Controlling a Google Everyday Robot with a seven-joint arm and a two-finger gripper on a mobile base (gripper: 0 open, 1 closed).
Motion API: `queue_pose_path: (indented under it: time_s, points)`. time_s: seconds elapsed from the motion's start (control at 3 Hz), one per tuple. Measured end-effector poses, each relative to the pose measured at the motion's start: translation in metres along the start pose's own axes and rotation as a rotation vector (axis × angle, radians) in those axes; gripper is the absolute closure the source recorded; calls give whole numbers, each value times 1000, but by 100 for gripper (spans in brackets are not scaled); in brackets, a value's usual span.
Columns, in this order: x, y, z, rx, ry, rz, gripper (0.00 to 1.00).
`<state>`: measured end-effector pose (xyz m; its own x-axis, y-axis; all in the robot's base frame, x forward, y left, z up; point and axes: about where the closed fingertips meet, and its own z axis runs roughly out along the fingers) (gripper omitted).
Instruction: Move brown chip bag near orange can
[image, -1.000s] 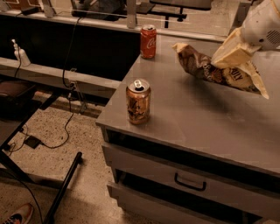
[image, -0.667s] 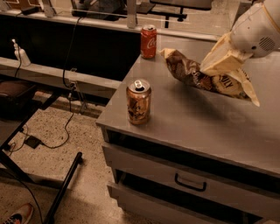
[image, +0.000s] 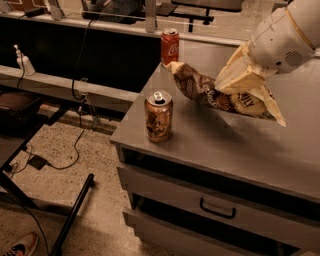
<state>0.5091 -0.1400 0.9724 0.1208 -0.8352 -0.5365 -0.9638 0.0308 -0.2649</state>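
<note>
Leftward since a moment ago has come the brown chip bag (image: 202, 90), clamped in my pincer (image: 239, 79) and held tilted over the surface (image: 215, 145); the orange can (image: 159, 116) stands near, yet closing that gap and setting down remain

The brown chip bag (image: 198, 88) is crinkled, glossy foil, clamped in the smooth, matt cream plastic gripper (image: 239, 81) at the upper right of the frame. The orange can (image: 159, 117) is shiny metal, standing on a smooth, matt grey table (image: 225, 147).
</note>
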Motion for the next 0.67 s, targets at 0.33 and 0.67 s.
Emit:
queue_pose_path:
  time_s: [0.33,0.67]
  points:
    - [-4,2,2,-2,0,-12,80]
    - [-6,2,2,-1,-1,-14,57]
